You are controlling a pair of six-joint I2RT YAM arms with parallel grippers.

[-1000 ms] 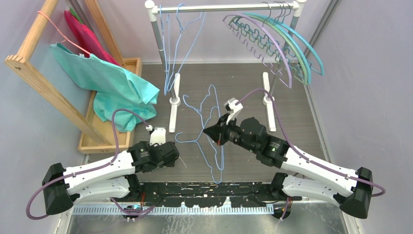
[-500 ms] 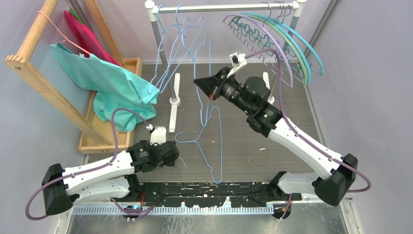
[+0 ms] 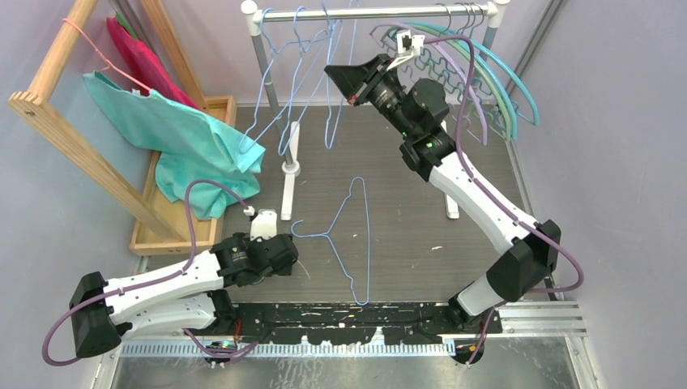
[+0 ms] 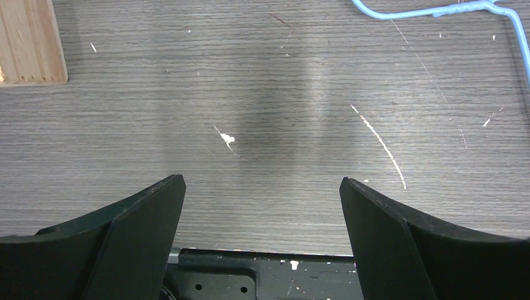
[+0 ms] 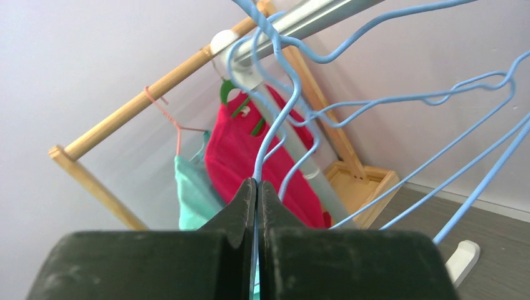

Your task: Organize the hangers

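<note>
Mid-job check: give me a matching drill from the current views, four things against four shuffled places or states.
1 left gripper
2 right gripper
3 lone blue hanger
4 arched hangers

A hanging at the right end of the rail
B shut on a blue wire hanger
C open, low over the table
D lying flat on the table

Pairs: 1-C, 2-B, 3-D, 4-A

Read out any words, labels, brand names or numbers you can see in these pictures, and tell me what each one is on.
No text can be read in any view.
The light-blue hangers, arched hangers, metal rail, wooden rack, teal garment and table show no print.
</note>
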